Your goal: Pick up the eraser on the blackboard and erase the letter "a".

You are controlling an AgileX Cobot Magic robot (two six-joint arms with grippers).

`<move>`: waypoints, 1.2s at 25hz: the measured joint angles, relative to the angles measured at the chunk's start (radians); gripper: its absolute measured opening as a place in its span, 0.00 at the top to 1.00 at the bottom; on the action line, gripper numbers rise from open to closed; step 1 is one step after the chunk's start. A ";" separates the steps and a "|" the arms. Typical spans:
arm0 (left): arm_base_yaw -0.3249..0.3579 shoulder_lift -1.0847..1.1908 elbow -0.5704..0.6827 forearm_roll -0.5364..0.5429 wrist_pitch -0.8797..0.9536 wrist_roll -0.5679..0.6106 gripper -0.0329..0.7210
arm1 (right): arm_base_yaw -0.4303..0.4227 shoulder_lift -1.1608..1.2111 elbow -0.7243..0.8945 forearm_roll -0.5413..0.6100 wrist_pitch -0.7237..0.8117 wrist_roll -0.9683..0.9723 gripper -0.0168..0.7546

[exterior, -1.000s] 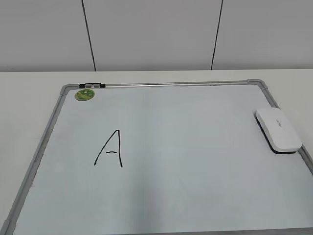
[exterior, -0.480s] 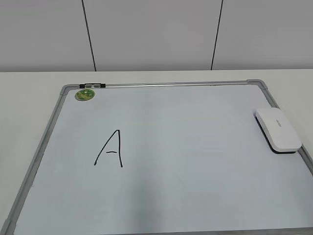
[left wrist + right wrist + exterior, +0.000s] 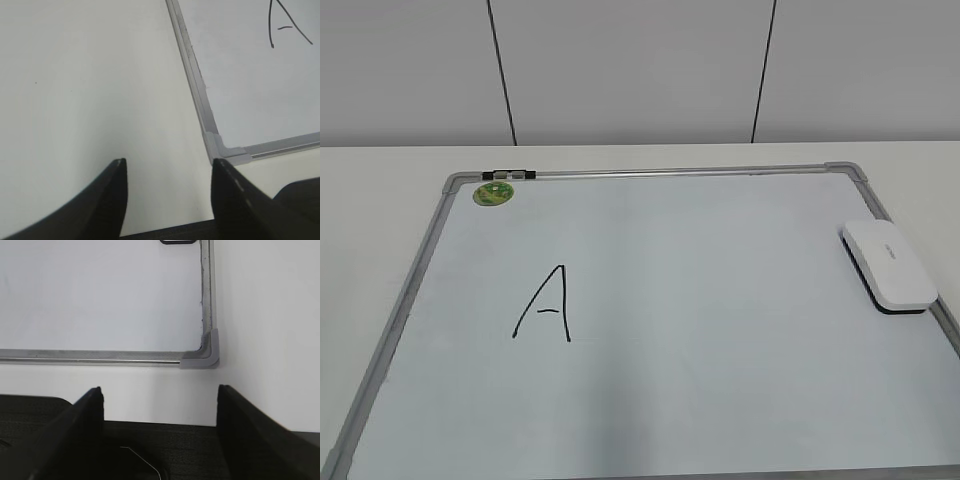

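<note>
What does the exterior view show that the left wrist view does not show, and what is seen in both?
Only the exterior view shows the eraser lying at the board's right edge, the green magnet in the far left corner, and the wall behind. Neither arm appears there.

Only the left wrist view shows the left gripper, open and empty, over the bare table beside the board's near left corner.

Both show the board and the black letter; the wrist view catches only the letter's lower part.

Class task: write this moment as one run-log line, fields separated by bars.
phase: pre-grasp | eraser: untouched, right edge of whiteboard | letter: unerased | left gripper: open, empty | right gripper: open, empty
</note>
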 joint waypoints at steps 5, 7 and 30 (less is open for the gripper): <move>0.015 -0.021 0.000 0.000 0.000 0.000 0.44 | 0.000 -0.013 0.000 0.000 0.000 0.000 0.30; 0.037 -0.044 0.000 0.000 0.000 0.000 0.44 | 0.000 -0.049 0.000 0.000 0.000 0.000 0.30; 0.262 -0.244 0.000 -0.002 0.002 0.000 0.45 | -0.134 -0.320 0.000 0.000 0.000 -0.002 0.30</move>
